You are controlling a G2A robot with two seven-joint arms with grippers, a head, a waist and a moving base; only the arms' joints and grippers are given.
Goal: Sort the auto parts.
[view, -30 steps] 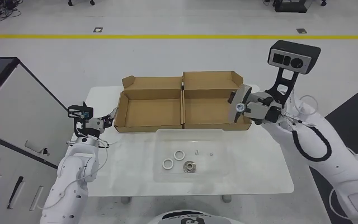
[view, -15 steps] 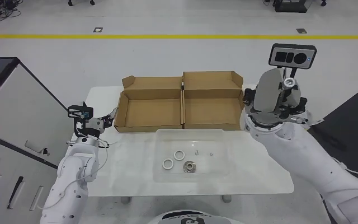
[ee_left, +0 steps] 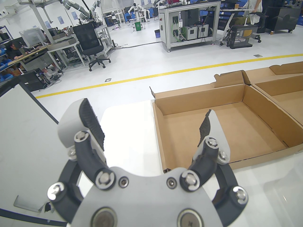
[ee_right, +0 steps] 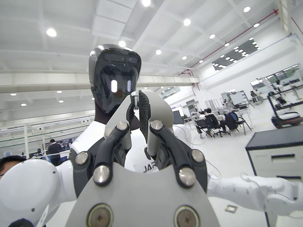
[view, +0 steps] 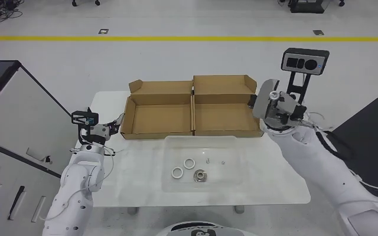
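Off the far right corner of the clear tray (view: pixel 236 141), my right gripper (view: pixel 273 97) is held up over the worktop (view: pixel 136 171) and turned upward. Its fingers are pinched together on a small threaded screw (ee_right: pixel 135 101) whose end pokes out past the fingertips.

Inside the tray, near its middle, lie two white rings (view: pixel 189 163), a round metal part (view: pixel 200 175) just beside them, and two tiny pieces (view: pixel 208 159) to the right of the rings, too small for me to name.

Just beyond the tray's far edge stand two open cardboard boxes side by side, the left box (view: pixel 159 118) and the right box (view: pixel 221 117).

Well off the tray's far left corner, my left gripper (view: pixel 115 124) hangs with its fingers spread wide, holding nothing.
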